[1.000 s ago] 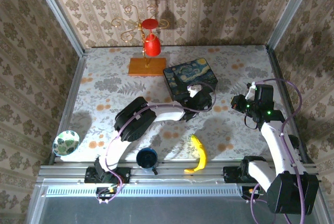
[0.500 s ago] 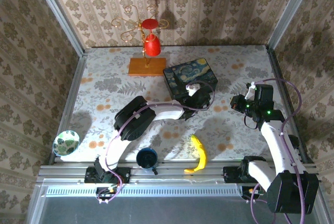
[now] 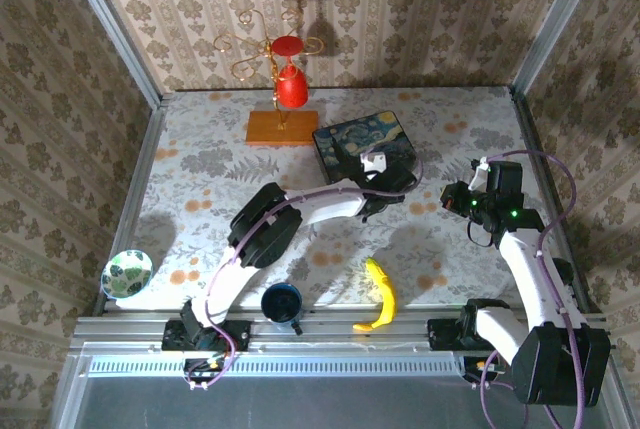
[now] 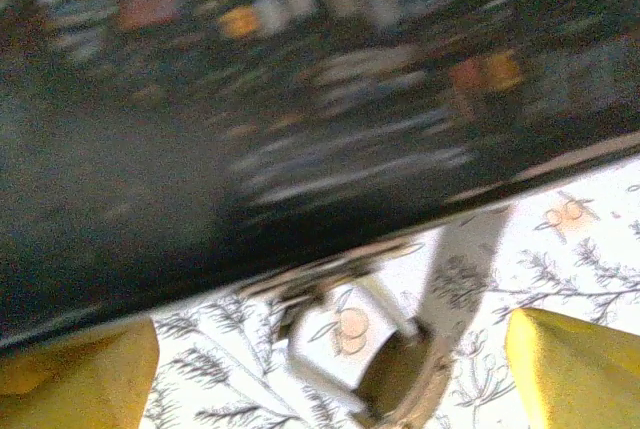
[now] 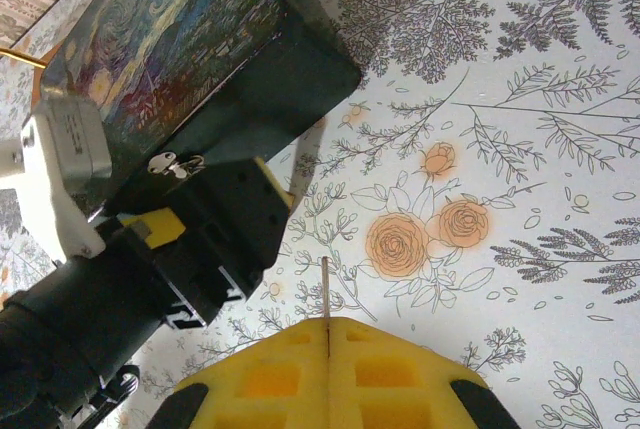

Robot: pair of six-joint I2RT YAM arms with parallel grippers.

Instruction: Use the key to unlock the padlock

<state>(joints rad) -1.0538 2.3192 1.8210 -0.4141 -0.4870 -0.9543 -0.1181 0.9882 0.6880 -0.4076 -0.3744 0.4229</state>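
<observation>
Floral tablecloth (image 5: 520,149) under patterned walls. We show the left gripper (image 5: 212,207) with its jaws spread wide, close against the near wall of the blue painted box (image 5: 170,39). Just beside it on that wall sits a small silvery piece, apparently the padlock (image 5: 170,162). Well apart to the right, the right gripper (image 5: 328,329) is closed on the key (image 5: 325,289), a thin blade protruding between its fingers.

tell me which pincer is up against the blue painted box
The left pincer: open, its yellow fingers at the blue painted box's near side. The right pincer is shut over the tablecloth, apart from the box.
</observation>
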